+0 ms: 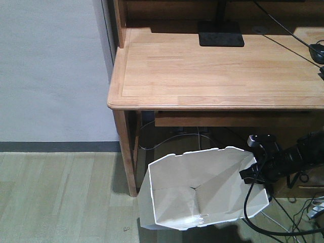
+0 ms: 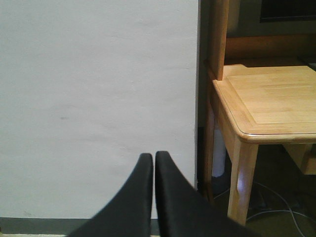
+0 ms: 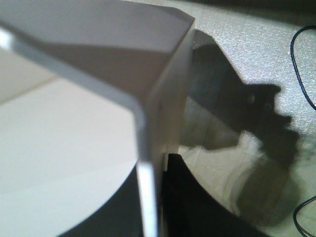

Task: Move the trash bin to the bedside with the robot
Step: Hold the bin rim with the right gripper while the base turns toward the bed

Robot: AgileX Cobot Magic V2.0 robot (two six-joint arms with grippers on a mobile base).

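Note:
The white faceted trash bin [image 1: 202,190] hangs tilted above the floor just in front of the desk, its cream interior open to the front view. My right gripper [image 1: 251,174] is shut on the bin's right rim. In the right wrist view the rim [image 3: 143,123] runs between the jaws of that gripper [image 3: 150,170], with one black finger [image 3: 118,212] inside the bin and the other outside. My left gripper [image 2: 154,155] is shut on nothing and faces a white wall. The bedside is out of view.
A light wooden desk [image 1: 212,71] with a black monitor base [image 1: 220,33] stands right behind the bin. Its front left leg [image 1: 126,152] is beside the bin. Cables [image 1: 263,223] trail on the floor at the right. A white wall [image 1: 50,71] and wood-look floor [image 1: 61,197] lie to the left.

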